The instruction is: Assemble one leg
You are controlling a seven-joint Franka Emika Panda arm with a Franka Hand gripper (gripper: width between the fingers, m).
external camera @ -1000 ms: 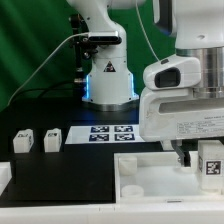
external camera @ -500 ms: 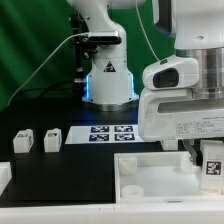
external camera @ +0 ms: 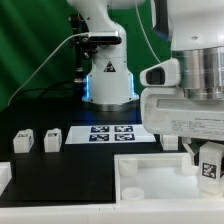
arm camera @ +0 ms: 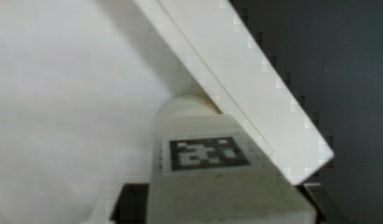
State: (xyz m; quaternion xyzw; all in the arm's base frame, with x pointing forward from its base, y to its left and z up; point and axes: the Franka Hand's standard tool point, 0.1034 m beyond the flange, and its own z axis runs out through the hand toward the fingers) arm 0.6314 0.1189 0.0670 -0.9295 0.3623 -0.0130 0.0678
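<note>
My gripper is shut on a leg, a small white block with a black-and-white tag, at the exterior view's right. It holds the leg, slightly tilted, over the right corner of the large white tray-like piece. In the wrist view the leg sits between the dark fingers of my gripper, against the tray piece's raised rim. Two more legs stand on the black table at the exterior view's left.
The marker board lies flat behind the tray piece. The robot base with its blue light stands at the back centre, with cables beside it. A white part shows at the left edge. A small white block sits behind the tray.
The hand has turned, and the held leg now leans with it. The legs at the left have not moved.
</note>
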